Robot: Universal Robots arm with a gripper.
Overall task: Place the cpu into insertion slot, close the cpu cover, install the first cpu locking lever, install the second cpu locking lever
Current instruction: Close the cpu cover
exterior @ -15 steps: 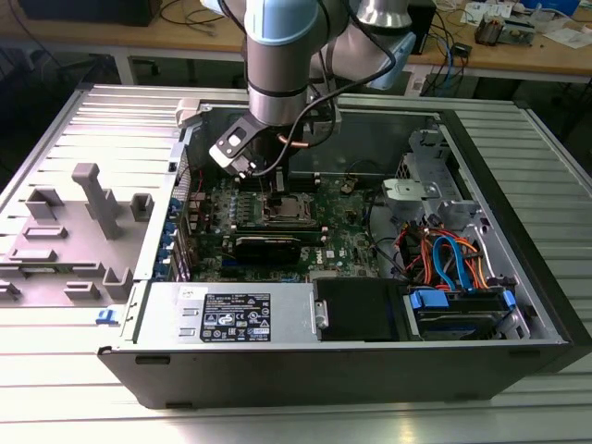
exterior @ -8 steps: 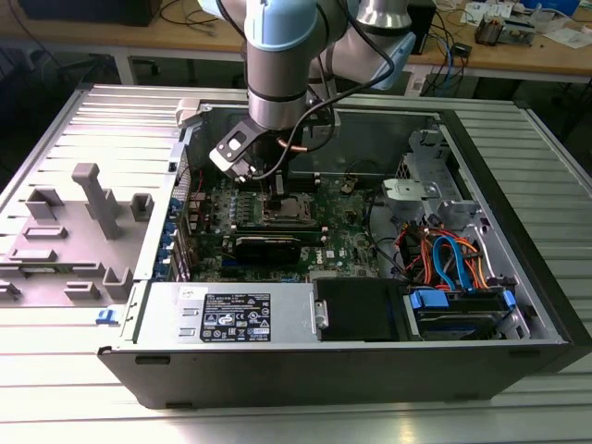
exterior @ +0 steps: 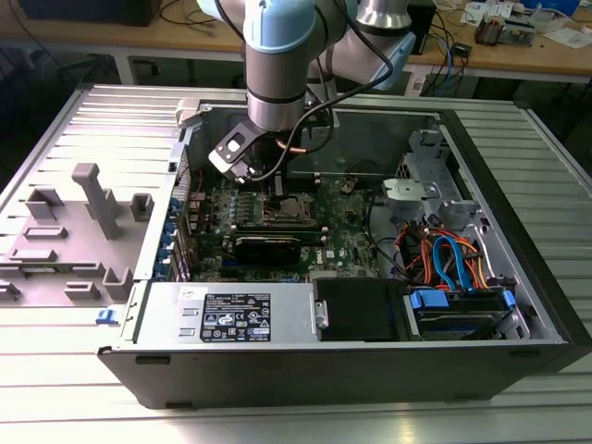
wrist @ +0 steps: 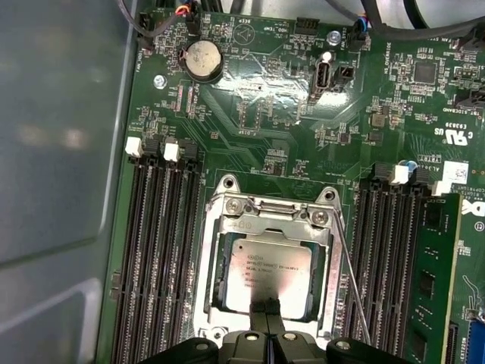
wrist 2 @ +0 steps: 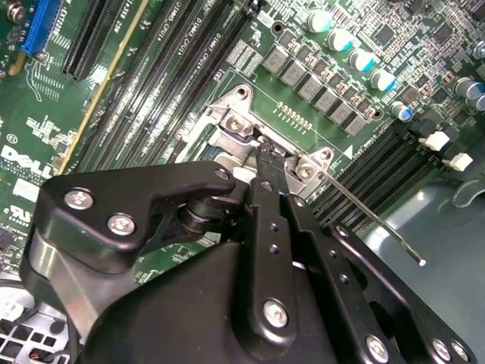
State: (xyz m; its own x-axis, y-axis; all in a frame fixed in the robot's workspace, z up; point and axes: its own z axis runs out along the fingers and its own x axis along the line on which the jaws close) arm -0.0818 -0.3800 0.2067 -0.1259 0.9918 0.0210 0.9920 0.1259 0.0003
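Observation:
In the first wrist view the cpu (wrist: 269, 277), a small silvery-tan square, lies flat in its socket on the green motherboard (wrist: 265, 121). Around it lies the silvery cpu cover (wrist: 273, 226), and the chip shows through its window. My gripper (wrist: 265, 309) is shut with nothing between its fingers, its tips over the chip's near edge. A thin locking lever (wrist: 352, 284) runs along one side of the socket. In the second wrist view this lever (wrist 2: 371, 224) sticks out from a socket corner, and my gripper (wrist 2: 261, 155) points down at the socket frame. In the exterior view my gripper (exterior: 274, 190) hangs over the board's middle.
Black memory slots (wrist: 163, 250) flank the socket on both sides. In the exterior view a long black card (exterior: 268, 245) lies just in front of the socket. A power supply (exterior: 240, 314), a drive bay with blue and orange cables (exterior: 453, 259) and the case walls (exterior: 388, 139) close in the board.

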